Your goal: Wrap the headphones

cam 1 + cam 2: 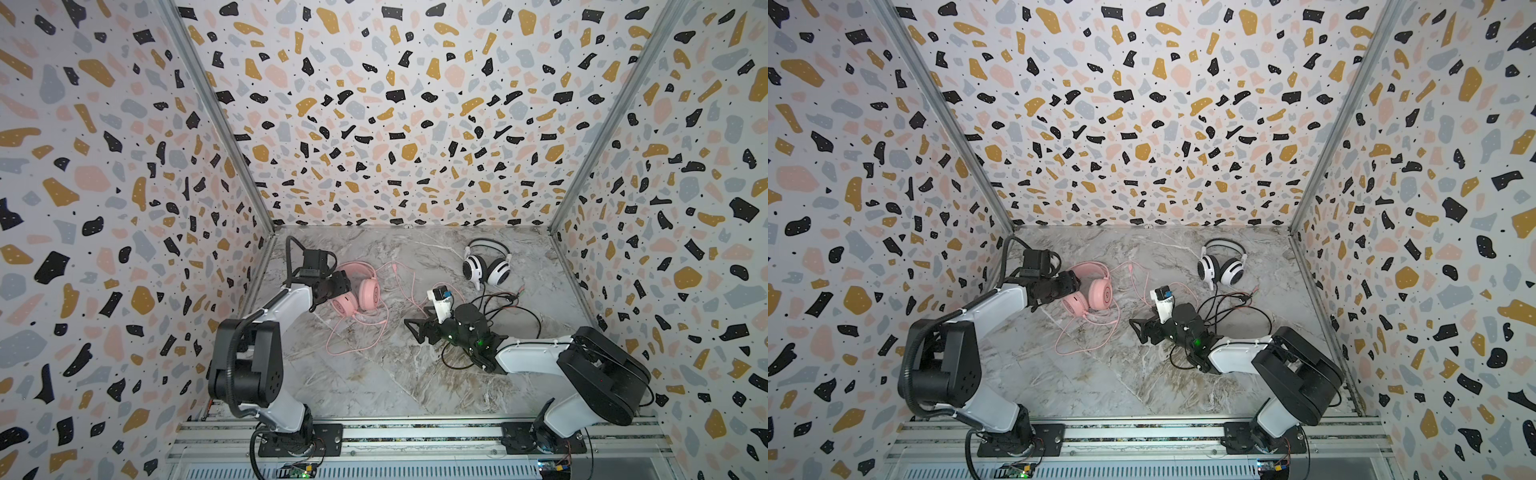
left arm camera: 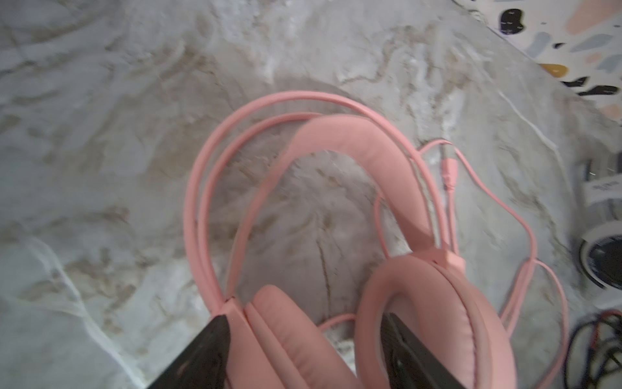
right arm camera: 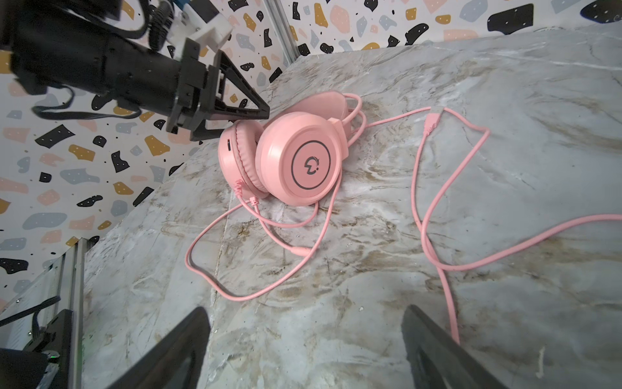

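Now note left black parallel gripper (image 2: 304, 350) at far left, jaws spread astride one padded cup of all-pink plastic over-ear headset (image 1: 365, 291), not visibly clamped. Find headset resting on grey marble-look tabletop (image 1: 374, 386), cups toward that gripper, band arching away toward back wall (image 1: 395, 124). Trace thin pink cable (image 3: 414, 188) rightward from cups in loose, unwrapped loops. Find right black parallel gripper (image 1: 413, 331) wide, holding nothing, aimed left, cable run just beside one finger. Judge right arm nearer to slack. Log white-and-black over-ear headset (image 1: 476, 266) farther right, black cable (image 1: 539, 323) sprawled near right arm.
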